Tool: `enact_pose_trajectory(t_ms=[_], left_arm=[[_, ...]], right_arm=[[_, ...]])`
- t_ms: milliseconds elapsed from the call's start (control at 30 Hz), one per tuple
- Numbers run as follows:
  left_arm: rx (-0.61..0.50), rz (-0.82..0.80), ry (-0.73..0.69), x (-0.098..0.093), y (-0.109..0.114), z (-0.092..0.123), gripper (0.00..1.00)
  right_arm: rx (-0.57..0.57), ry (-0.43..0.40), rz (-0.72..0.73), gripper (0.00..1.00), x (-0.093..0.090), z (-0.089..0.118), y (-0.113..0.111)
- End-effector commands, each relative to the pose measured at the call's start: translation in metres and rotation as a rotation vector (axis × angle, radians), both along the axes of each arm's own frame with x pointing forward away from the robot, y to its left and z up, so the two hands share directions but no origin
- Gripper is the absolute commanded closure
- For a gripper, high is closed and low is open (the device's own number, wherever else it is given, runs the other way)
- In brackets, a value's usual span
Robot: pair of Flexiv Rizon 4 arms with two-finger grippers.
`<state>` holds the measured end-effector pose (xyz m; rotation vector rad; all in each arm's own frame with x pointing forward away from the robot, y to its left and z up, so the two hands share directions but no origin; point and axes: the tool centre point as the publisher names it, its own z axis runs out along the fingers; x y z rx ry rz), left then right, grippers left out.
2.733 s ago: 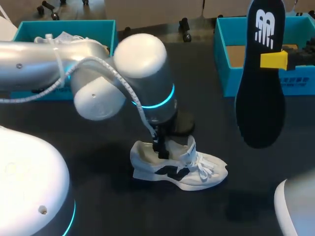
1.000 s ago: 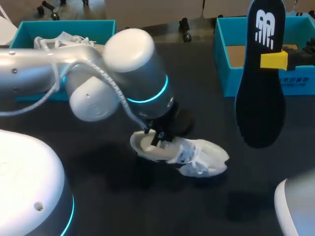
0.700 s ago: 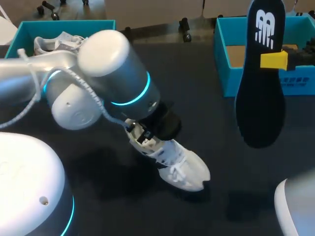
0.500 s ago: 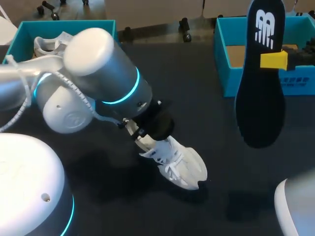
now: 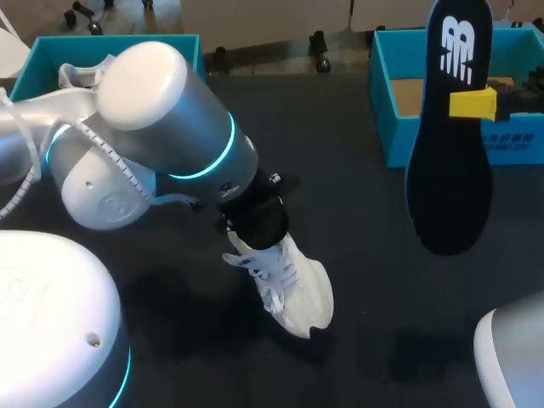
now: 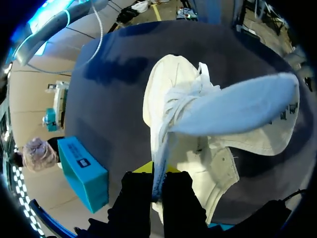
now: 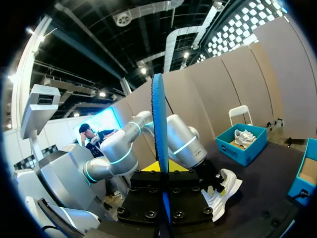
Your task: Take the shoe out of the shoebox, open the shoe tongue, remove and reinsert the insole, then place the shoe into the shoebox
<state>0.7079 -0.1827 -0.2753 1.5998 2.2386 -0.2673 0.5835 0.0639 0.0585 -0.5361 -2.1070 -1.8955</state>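
Observation:
A white shoe with dark side marks hangs tilted, toe down over the dark table, under my left arm's wrist. In the left wrist view my left gripper is shut on the thin edge of the shoe's tongue, and the shoe stretches out ahead of the fingers. At the right, my right gripper is shut on the black insole, holding it upright above the table. In the right wrist view the insole stands edge-on in my right gripper, with the shoe beyond.
A teal shoebox at the back left holds another white shoe. A second teal shoebox stands open at the back right, behind the insole. The left arm's big elbow joint hangs over the table's left middle.
My left arm has risen and turned, lifting the shoe by its tongue and turning its toe from pointing right to pointing forward and down. The right arm and insole have stayed still.

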Motion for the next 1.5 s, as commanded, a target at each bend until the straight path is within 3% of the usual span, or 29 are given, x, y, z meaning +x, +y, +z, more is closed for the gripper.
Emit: enact_pose_trajectory(t_ms=[33,300,967,1500], left_arm=[[0.057,-0.051,0.021,-0.001,-0.005,0.009,1.00],[0.180,-0.198,0.084,-0.003,-0.009,0.007,1.00],[0.185,-0.205,0.086,-0.002,-0.010,0.006,1.00],[0.287,-0.352,0.093,-0.014,-0.016,0.001,1.00]], right_arm=[[-0.005,0.003,0.005,1.00,0.004,0.002,0.002],[-0.005,0.003,0.005,1.00,0.004,0.002,0.002],[-0.005,0.003,0.005,1.00,0.004,0.002,0.002],[-0.005,0.003,0.005,1.00,0.004,0.002,0.002]])
